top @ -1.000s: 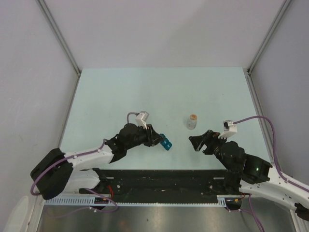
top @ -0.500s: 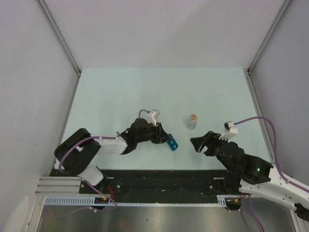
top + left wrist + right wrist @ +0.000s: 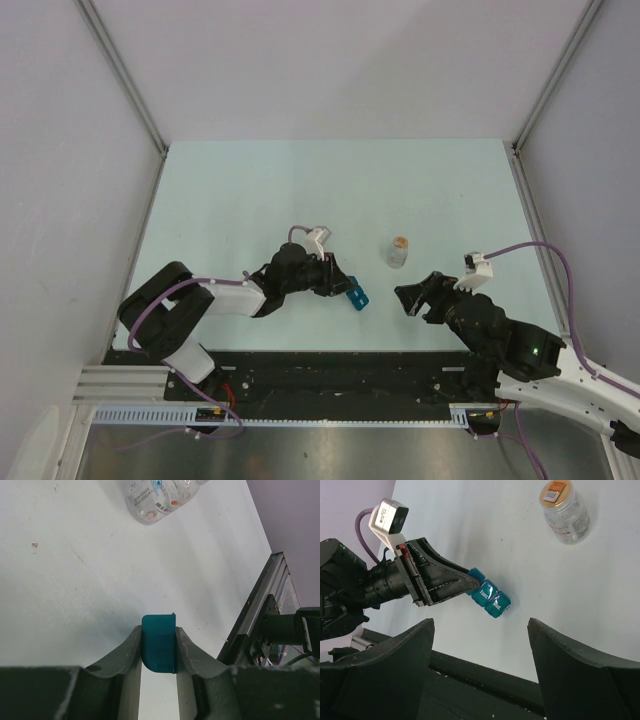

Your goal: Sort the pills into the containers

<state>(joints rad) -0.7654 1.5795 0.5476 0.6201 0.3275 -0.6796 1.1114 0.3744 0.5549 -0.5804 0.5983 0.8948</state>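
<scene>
Pill box (image 3: 489,599), a small bright-blue translucent plastic strip of square lidded compartments with white lettering on the lids, is pinched at one end between the fingers of the left pincer (image 3: 343,290). It sits low over the near middle of the pale desk (image 3: 250,190); whether it touches the surface cannot be told. The right pincer (image 3: 408,298) hangs spread nearby. A clear bottle (image 3: 398,252) with a tan top stands upright just beyond.
</scene>
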